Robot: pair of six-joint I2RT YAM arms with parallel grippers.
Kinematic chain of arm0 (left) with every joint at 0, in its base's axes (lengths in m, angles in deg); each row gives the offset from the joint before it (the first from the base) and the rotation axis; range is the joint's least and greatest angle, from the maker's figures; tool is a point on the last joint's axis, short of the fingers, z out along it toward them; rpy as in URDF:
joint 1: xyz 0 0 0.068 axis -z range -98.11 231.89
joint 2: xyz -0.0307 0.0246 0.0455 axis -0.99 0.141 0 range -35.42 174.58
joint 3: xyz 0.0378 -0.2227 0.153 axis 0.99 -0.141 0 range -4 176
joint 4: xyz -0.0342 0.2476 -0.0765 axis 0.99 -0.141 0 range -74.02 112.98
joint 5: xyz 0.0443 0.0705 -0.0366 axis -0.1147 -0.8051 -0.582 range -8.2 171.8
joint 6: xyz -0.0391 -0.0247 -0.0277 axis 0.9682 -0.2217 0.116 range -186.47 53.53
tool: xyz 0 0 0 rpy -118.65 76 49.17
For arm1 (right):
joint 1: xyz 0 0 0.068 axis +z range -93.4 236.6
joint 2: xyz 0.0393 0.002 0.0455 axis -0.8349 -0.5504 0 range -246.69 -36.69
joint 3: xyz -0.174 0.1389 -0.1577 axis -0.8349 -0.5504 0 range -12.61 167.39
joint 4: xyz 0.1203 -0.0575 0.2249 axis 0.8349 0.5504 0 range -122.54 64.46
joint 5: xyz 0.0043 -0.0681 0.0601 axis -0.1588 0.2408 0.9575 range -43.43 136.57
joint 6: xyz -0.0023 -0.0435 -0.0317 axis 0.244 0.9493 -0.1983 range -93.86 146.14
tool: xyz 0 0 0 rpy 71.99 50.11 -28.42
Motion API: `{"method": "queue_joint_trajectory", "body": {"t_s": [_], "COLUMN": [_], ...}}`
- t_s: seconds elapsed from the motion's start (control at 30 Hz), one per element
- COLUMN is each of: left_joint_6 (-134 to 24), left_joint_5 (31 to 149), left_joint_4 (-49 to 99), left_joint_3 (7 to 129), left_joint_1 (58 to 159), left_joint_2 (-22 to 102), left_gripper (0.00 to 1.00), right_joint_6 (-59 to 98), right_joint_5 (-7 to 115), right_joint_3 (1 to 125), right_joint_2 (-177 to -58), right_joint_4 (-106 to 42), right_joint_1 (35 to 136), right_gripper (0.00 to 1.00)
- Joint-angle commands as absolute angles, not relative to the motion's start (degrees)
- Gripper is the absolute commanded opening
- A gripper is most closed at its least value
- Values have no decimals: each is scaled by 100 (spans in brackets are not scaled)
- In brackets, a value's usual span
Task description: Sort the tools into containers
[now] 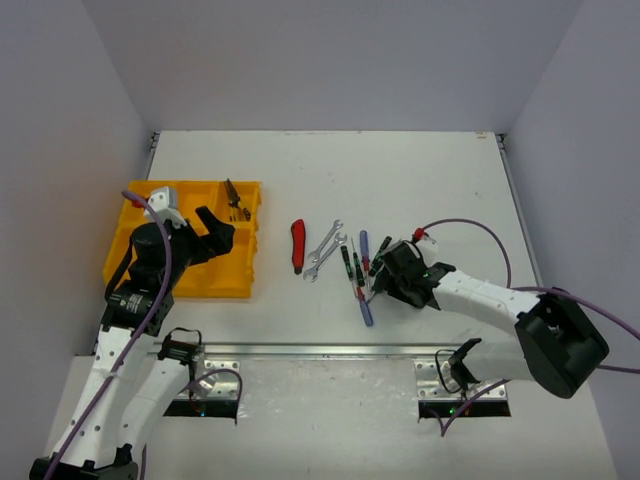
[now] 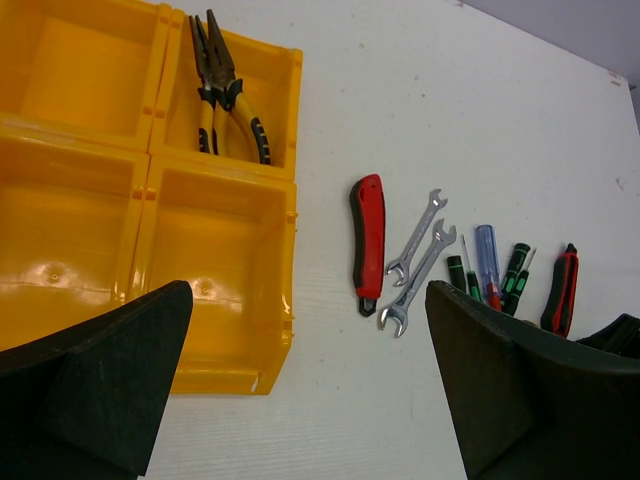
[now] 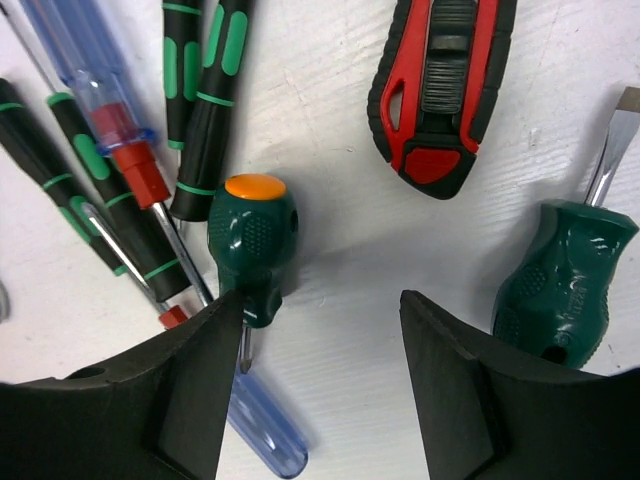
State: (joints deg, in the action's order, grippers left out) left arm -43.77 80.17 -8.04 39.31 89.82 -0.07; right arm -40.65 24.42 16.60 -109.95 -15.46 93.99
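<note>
The yellow organizer tray (image 1: 228, 278) sits at the left, with yellow-and-black pliers (image 1: 236, 200) in its back right compartment. My left gripper (image 1: 218, 232) hovers open and empty over the tray's right side; its wrist view shows the tray (image 2: 220, 300), the pliers (image 2: 225, 90), the red-handled knife (image 2: 369, 240) and two silver wrenches (image 2: 420, 260). My right gripper (image 3: 320, 310) is open, low over the screwdriver pile (image 1: 360, 270). A stubby green screwdriver with an orange cap (image 3: 252, 245) lies by its left finger. Another green screwdriver (image 3: 565, 280) lies by its right finger.
A red-and-black handled tool (image 3: 440, 90) lies just beyond the right gripper. Slim green-and-black screwdrivers (image 3: 200, 100) and clear blue-handled ones (image 3: 90, 80) are heaped to its left. Grey walls close in three sides. The knife (image 1: 297, 246) and wrenches (image 1: 325, 250) lie between the arms.
</note>
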Motion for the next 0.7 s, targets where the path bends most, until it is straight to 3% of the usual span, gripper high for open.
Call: {"method": "queue_joint_trajectory", "body": {"t_s": [0.0,0.43,0.67], "left_joint_6": [-4458,-4467,-4476], "left_joint_5": [8073,8094,8153], "left_joint_4": [-521,-512,-514], "left_joint_3": [4004,4004,4012], "left_joint_1": [9051,9051,9060], "left_joint_2": [-9,44,96], "left_gripper": [100,100,100], "right_joint_6": [-4071,-4159,-4041], "right_joint_5": [2381,2191,2161], "right_joint_3": [1925,2061,1894], "right_joint_2": [-11383,-11820,-11608], "right_joint_4": [-1803,-1815,-1883], "right_joint_1": [9438,9464,9466], "right_gripper": [63,51,21]}}
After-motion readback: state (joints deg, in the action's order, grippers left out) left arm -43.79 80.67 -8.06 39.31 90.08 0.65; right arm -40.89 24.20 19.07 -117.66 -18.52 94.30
